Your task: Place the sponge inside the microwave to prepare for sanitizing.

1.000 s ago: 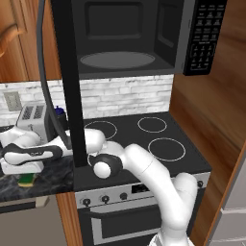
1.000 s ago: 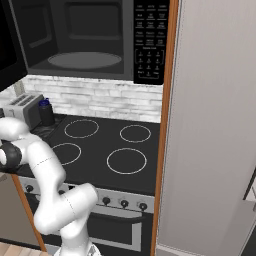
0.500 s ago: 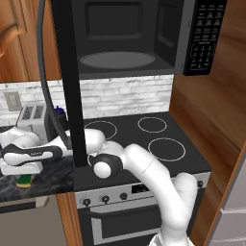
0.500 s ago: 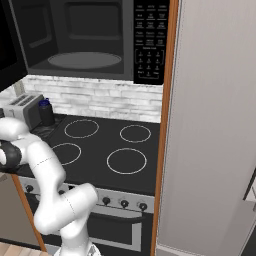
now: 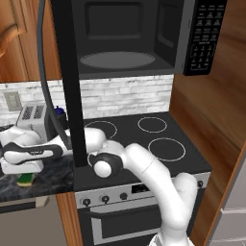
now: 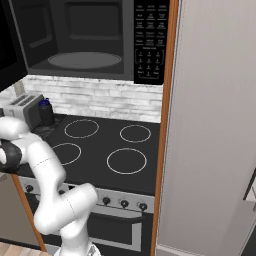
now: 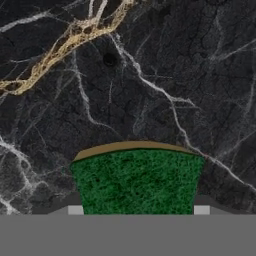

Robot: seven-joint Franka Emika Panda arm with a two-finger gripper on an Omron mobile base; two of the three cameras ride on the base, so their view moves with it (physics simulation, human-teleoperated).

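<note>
In the left base view, at the far left edge of the frame, the hand (image 5: 24,174) points down over the dark marble table (image 5: 48,180), and a small green and yellow block, the sponge (image 5: 25,179), peeks out beneath it. Most of the sponge is hidden there by the white hand body, so the fingers themselves cannot be made out. The open microwave door (image 5: 69,91) runs as a tall black strip through the left-center of that frame and cuts off part of the arm and of the toaster (image 5: 32,116) behind it. To the right, the microwave (image 5: 129,36) fills the top of the frame with its cavity exposed and a grey round turntable (image 5: 117,60) inside; the keypad (image 5: 204,33) sits at the upper right. Below lies the black stove (image 5: 153,139) with 4 ring burners.

In the hand view, the sponge (image 7: 137,181) sits at the bottom center, its bottom edge hidden by the grey hand body. Its top is a rough, speckled green layer, with a thin yellow-brown edge showing along its far side. 2 small pale finger tips (image 7: 76,210) flank it at the lower left and lower right, pressed against its sides: the hand is clamped on the sponge, which rests on the black, white-veined marble.
</note>
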